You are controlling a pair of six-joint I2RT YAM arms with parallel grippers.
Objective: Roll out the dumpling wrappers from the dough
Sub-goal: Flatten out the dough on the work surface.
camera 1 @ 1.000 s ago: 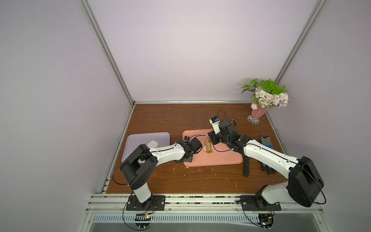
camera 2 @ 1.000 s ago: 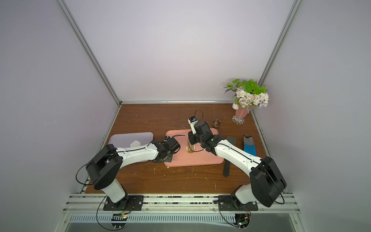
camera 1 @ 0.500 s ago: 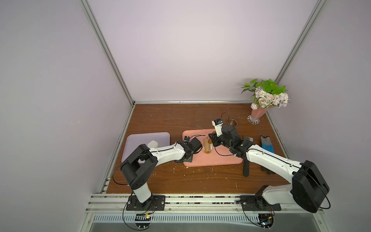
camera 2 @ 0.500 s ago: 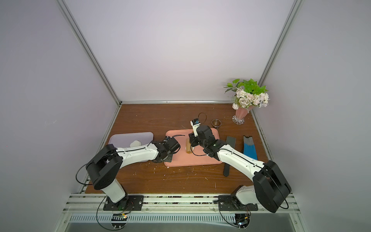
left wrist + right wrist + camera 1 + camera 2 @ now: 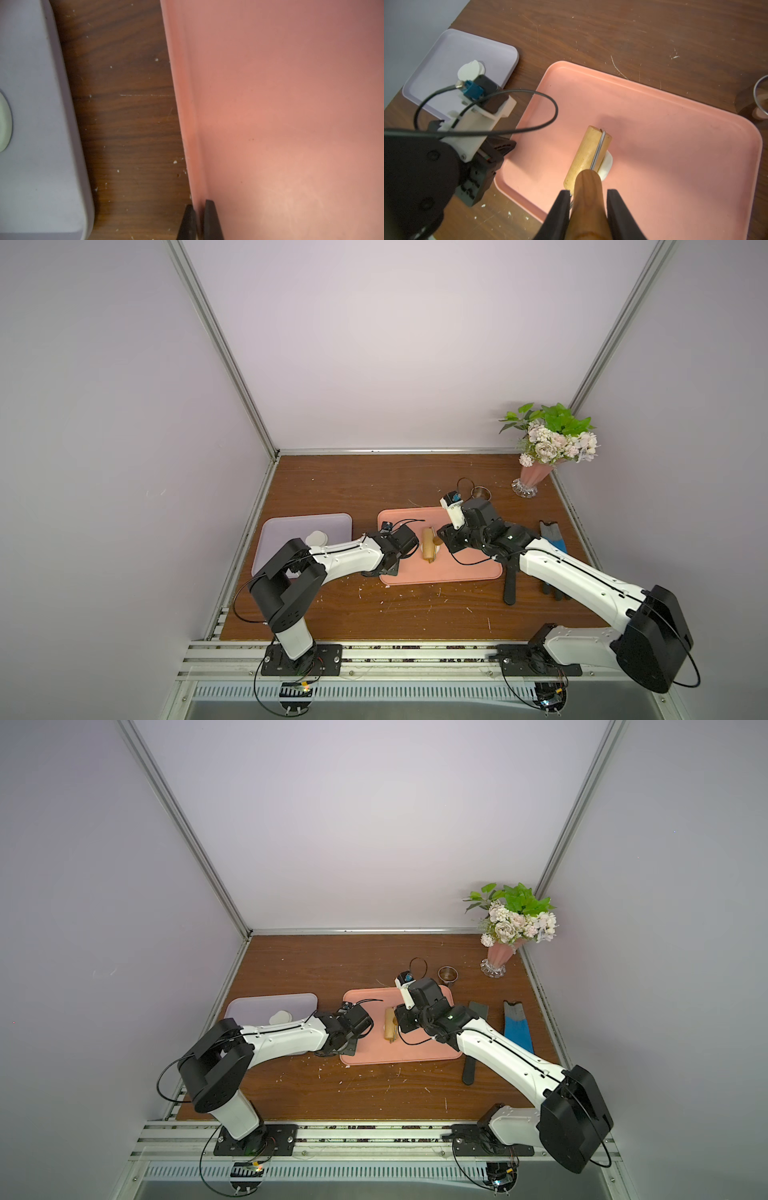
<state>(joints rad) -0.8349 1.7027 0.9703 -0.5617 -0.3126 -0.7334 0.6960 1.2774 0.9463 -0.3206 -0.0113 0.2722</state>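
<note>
On the pink tray (image 5: pixel 675 155) a tan wooden roller (image 5: pixel 586 153) lies over a small white lump of dough (image 5: pixel 606 166), which peeks out from one side of the barrel. My right gripper (image 5: pixel 588 193) is shut on the roller's handle. Both top views show the roller (image 5: pixel 429 549) (image 5: pixel 390 1029) but hide the dough under it. My left gripper (image 5: pixel 199 220) is shut on the pink tray's left rim (image 5: pixel 187 124). The dumpling wrappers (image 5: pixel 470 69), stacked round white discs, rest on the purple tray (image 5: pixel 291 526).
A steel ring cutter (image 5: pixel 482 491) sits behind the pink tray. A flower vase (image 5: pixel 536 475) stands at the back right. A black tool (image 5: pixel 510 580) and a blue-tipped scraper (image 5: pixel 552 537) lie on the right. White crumbs dot the wooden table.
My right arm has drawn back toward the front, and the roller has shifted a little nearer along the pink tray. The left arm has kept still on the rim.
</note>
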